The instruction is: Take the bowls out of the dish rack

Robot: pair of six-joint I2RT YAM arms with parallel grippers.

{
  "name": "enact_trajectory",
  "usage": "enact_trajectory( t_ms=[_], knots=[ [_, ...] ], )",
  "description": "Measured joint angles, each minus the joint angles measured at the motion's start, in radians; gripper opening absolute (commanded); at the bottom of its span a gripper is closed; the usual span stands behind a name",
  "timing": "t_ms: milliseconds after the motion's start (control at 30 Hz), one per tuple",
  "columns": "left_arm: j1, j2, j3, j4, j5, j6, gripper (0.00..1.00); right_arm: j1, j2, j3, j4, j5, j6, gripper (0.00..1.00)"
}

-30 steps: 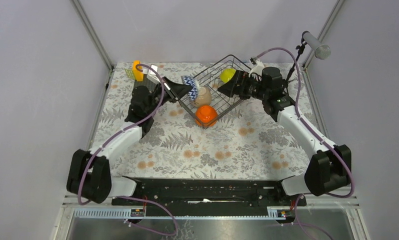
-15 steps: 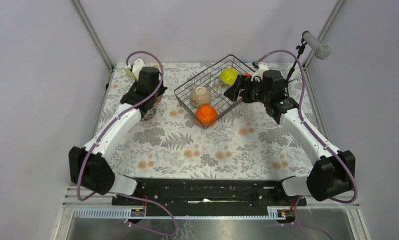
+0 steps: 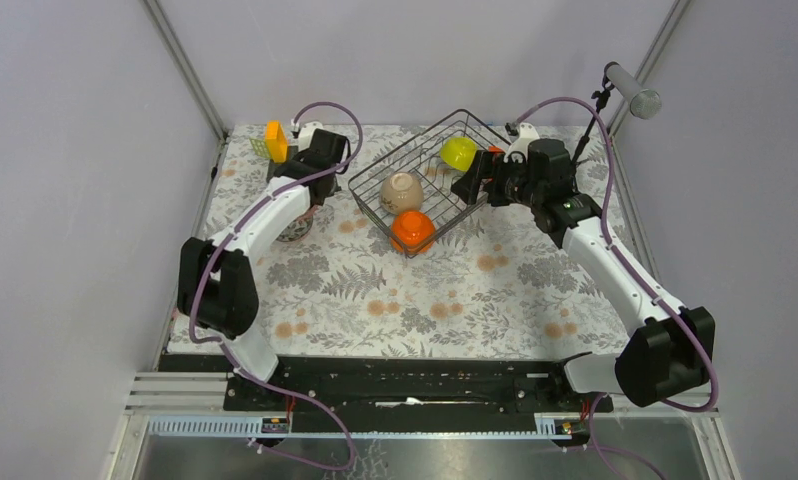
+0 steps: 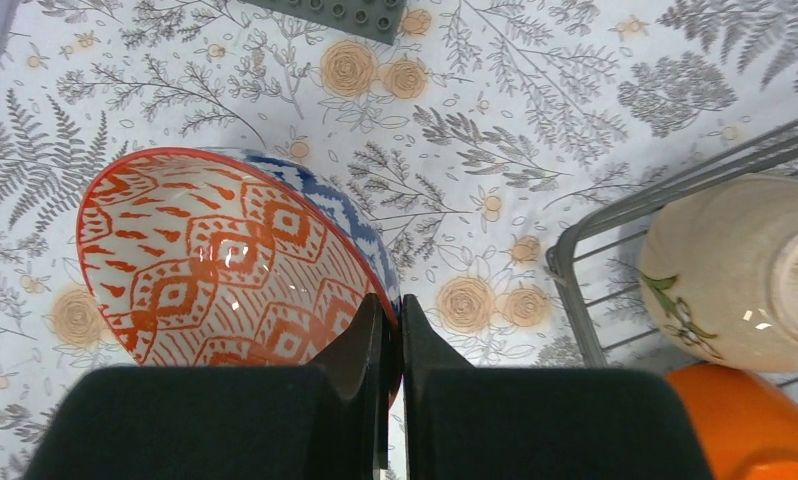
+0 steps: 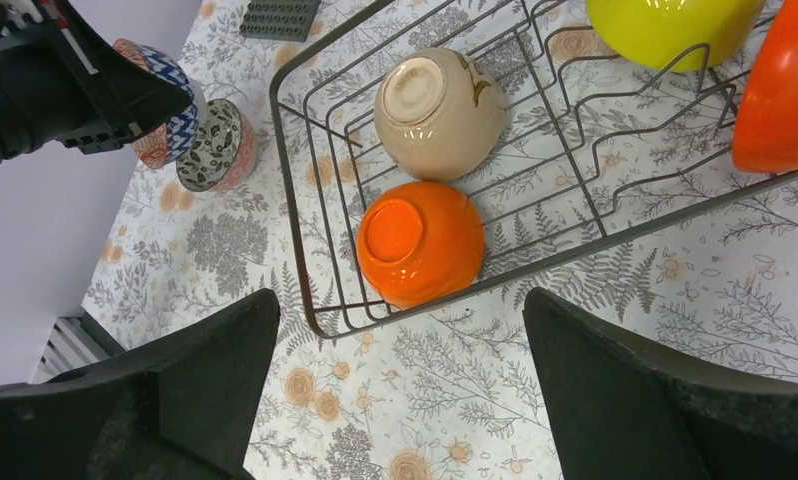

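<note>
At the upper left of the overhead view, the left gripper point(image 4: 392, 300) has carried the blue-and-white patterned bowl with an orange-red inside point(image 4: 225, 250) out of the dark wire dish rack point(image 3: 405, 148). Its fingers look pinched on the rim, with the bowl tilted beside the pink-red bowl point(image 5: 215, 145). Release comes next, I judge. The right gripper point(image 5: 400, 300) hangs with fingers wide apart above the rack, where the beige bowl point(image 5: 440, 112), yellow-green bowl point(image 5: 675, 25) and two orange bowls point(image 5: 420, 240) remain.
</note>
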Motion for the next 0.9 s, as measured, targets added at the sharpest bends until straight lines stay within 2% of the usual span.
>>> enact_trajectory(
  t_ms=[300,567,900],
  knots=[
    [-0.001,0.089,0.023,-0.051,-0.064,0.018,0.07,0.000,0.000,0.010,-0.005,0.011,-0.029,1.00],
    [0.032,0.151,0.023,-0.059,-0.068,0.005,0.09,0.000,-0.004,0.010,-0.005,0.030,-0.049,1.00],
    [0.064,0.203,0.023,-0.061,-0.066,-0.011,0.17,0.000,-0.004,0.007,-0.005,0.029,-0.053,1.00]
  ],
)
